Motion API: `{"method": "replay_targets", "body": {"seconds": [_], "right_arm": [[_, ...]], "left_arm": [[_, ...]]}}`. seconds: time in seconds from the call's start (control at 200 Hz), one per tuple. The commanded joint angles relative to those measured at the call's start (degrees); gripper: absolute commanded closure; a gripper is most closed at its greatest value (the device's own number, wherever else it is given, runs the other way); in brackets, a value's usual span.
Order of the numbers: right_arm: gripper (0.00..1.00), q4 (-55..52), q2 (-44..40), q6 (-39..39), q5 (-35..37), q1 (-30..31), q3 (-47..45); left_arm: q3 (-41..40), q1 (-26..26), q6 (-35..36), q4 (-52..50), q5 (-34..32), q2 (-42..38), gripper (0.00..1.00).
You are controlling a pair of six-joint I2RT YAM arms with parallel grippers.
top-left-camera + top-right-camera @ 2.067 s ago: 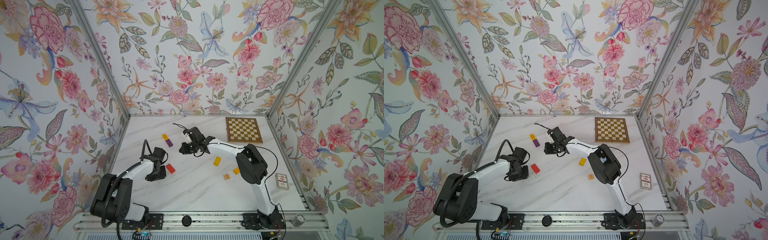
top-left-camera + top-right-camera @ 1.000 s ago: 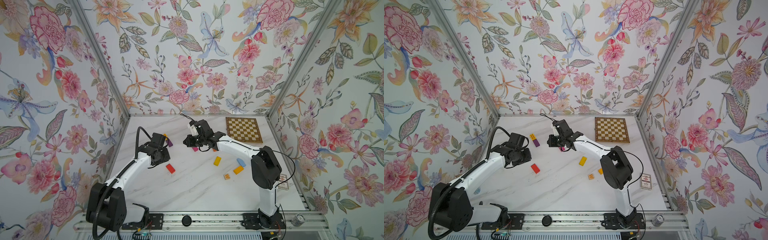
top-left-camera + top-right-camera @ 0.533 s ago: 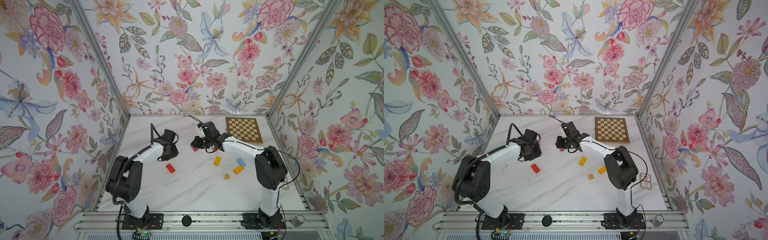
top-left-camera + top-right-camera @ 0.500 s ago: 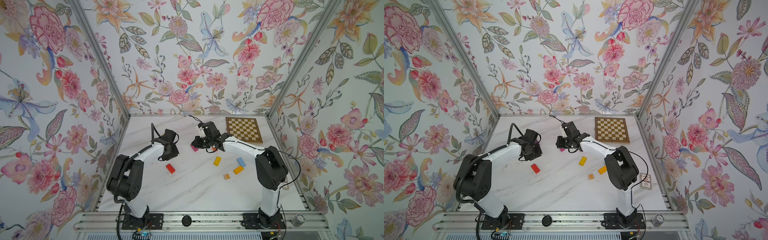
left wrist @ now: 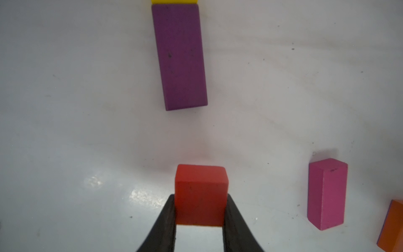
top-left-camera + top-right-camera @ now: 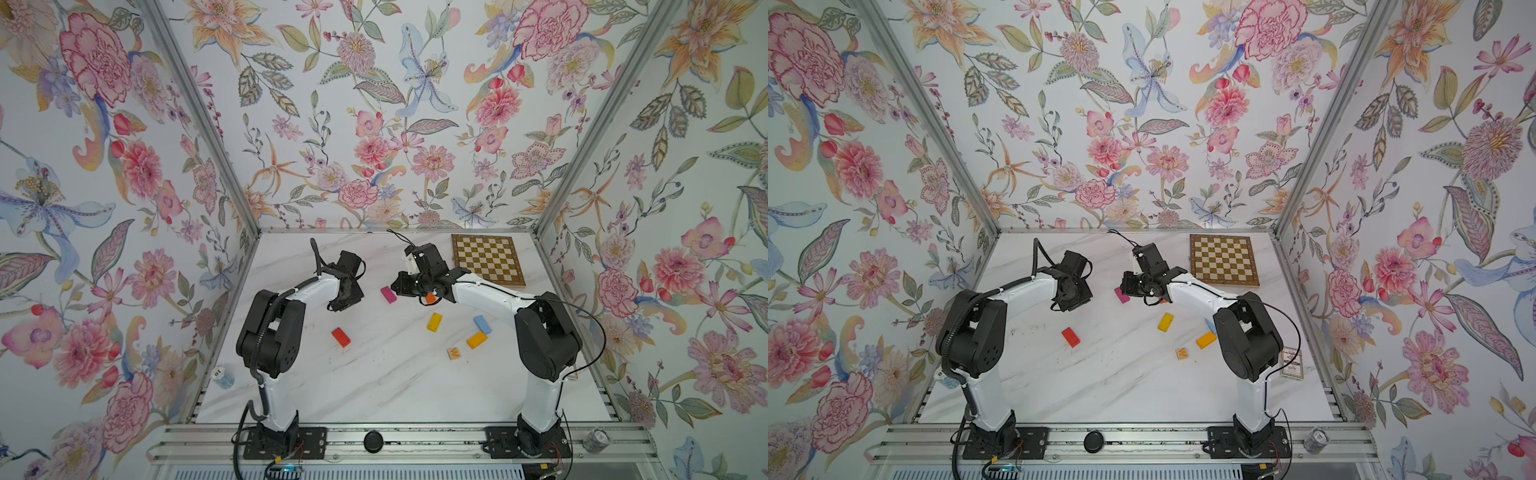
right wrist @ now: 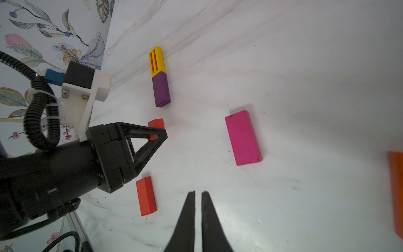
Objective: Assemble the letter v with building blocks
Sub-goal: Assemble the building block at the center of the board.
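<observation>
Left wrist view first: the left fingers (image 5: 165,220) pinch a red block (image 5: 201,192) by its near end, low over the marble surface (image 5: 65,131); whether it touches down I cannot tell. Ahead of it, across a clear gap, lies the purple block (image 5: 180,56), its far end touching a yellow block (image 5: 174,1), which looks like the start of one arm of the letter v. The risk here is twofold. If the red block is let go now, it lands short and leaves a break in the row. If it is slid forward too firmly, it noses the purple block, which lies slightly skewed to it, and knocks both laid pieces out of line. With so little of the block inside the pinch, it may also swivel on contact. A second red block (image 6: 340,337) lies loose nearer the robot in a top view, clear of trouble. Further right, the magenta block (image 5: 327,194) lies apart from the row, at no useful angle yet. The right fingers (image 7: 187,218) are pressed together, holding nothing, and hover near it, with an orange block (image 6: 430,297) just beside them. Both arms crowd the middle, so a reach for the magenta piece could clip the left fingers or sweep the orange one aside. The W cube (image 6: 454,353) and its loose neighbours lie further right, out of harm.
</observation>
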Motion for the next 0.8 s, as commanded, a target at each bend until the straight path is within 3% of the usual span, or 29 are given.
{"method": "replay_targets", "body": {"seconds": [0.0, 0.39, 0.791], "right_arm": [[0.9, 1.0, -0.9, 0.9, 0.3, -0.4, -1.3], [0.9, 1.6, -1.1, 1.3, 0.5, -0.8, -2.9], [0.9, 2.3, -0.6, 1.6, -0.2, -1.1, -3.2]], "left_arm": [[2.7, -0.4, -1.8, -1.0, -2.2, 1.7, 0.75], [6.9, -0.4, -3.3, -4.4, -5.0, 4.5, 0.73], [6.0, -0.4, -3.7, -5.2, -5.2, 5.2, 0.7]]}}
